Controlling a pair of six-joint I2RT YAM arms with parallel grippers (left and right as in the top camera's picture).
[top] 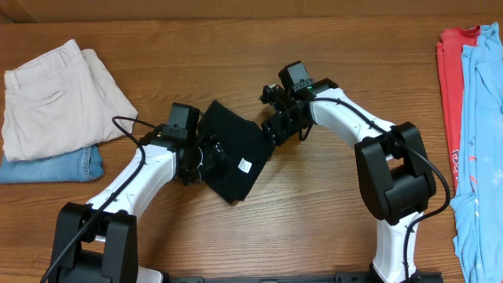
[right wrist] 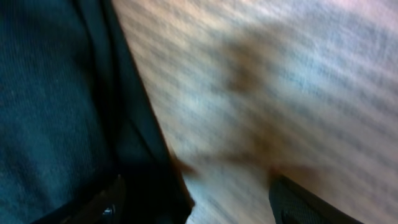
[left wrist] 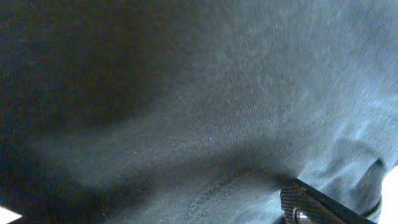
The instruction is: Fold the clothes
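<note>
The clothes, a black shirt (top: 229,149) folded into a compact slanted stack, lie at the table's middle with a small white tag (top: 244,166) showing near the lower right corner. My left gripper (top: 201,156) sits low on the stack's left side. Dark fabric (left wrist: 186,106) fills the left wrist view, and only one finger (left wrist: 311,205) shows, far to the right, so the jaws stand wide. My right gripper (top: 273,128) is at the stack's upper right edge. Its fingers (right wrist: 102,205) are far apart over the shirt's edge (right wrist: 56,106) and bare wood, gripping nothing.
Cream-white trousers (top: 55,98) lie folded on blue jeans (top: 55,167) at the left. A red garment (top: 452,79) and a light blue one (top: 481,141) lie along the right edge. The wooden table (top: 314,228) shows bare in front.
</note>
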